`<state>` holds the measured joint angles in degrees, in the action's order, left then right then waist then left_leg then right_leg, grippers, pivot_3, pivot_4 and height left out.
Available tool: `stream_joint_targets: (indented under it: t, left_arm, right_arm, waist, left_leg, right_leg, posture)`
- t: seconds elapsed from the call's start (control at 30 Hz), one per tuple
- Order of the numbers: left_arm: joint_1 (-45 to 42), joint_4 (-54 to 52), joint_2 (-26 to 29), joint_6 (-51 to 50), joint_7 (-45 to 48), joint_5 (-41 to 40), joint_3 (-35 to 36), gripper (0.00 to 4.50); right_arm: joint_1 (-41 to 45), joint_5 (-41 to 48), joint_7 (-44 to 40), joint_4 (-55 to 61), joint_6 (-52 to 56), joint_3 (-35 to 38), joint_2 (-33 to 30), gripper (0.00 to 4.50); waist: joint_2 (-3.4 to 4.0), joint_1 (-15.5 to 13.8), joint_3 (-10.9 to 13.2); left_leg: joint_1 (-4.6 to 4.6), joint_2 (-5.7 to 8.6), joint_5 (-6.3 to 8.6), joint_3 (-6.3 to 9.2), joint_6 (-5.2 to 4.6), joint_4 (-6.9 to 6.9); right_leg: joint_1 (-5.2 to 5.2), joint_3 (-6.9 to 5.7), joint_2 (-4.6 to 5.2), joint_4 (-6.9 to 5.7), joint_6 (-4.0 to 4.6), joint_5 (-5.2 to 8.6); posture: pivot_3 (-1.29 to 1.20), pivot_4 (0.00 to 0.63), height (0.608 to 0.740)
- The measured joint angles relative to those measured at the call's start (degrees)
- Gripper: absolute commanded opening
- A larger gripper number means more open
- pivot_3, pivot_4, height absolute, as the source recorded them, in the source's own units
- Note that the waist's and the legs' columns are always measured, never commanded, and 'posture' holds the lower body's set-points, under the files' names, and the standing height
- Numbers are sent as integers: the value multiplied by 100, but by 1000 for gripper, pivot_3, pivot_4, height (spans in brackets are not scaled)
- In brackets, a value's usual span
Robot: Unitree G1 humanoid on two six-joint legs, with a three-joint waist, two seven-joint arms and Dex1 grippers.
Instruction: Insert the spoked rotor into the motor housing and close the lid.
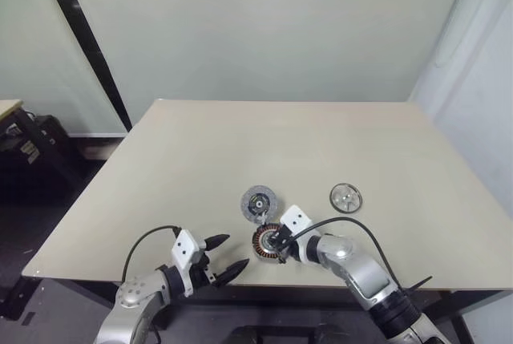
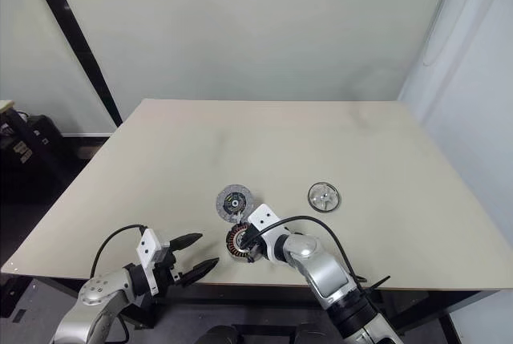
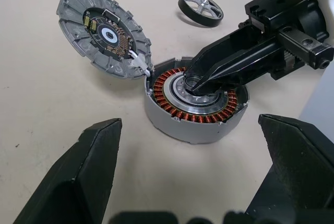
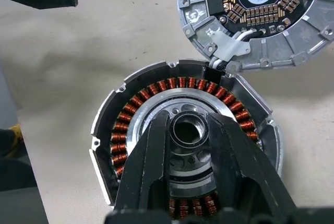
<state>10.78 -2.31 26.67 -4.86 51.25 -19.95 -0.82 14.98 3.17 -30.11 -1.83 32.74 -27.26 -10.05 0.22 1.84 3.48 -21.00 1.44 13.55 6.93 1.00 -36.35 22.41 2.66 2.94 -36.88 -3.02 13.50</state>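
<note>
The motor housing [image 1: 263, 240] sits near the table's front edge, its copper-brown windings [image 4: 127, 117] ringing a pale hub. My right gripper [image 4: 189, 130] reaches into it from the right, its two black fingers [image 3: 224, 70] shut around the hub's raised ring. The lid [image 1: 260, 202] lies just behind the housing, inner circuit face [image 3: 104, 32] up, joined to it by a short white wire [image 4: 237, 37]. The spoked rotor [image 1: 345, 197] rests flat on the table to the right of the lid. My left gripper [image 1: 236, 251] hovers open to the left of the housing, holding nothing.
The beige table [image 1: 240, 135] stretches far back to a pale wall. Its front edge runs right beneath both grippers. A black pole [image 1: 80, 35] leans at the back left, and dark furniture [image 1: 24, 147] stands on the floor left of the table.
</note>
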Motion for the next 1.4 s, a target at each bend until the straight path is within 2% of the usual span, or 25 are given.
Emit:
stream_joint_targets:
  t: [1.4]
  left_arm:
    - [-17,0,-22,3,-8,11,-50,4500]
  right_arm:
    - [-5,-103,-112,0,13,3,28,754]
  waist:
    - [0,7,-1]
  left_leg:
    - [4,0,0,0,-1,0]
  right_leg:
    - [-2,0,-1,-3,0,0]
  posture:
    - [0,0,740]
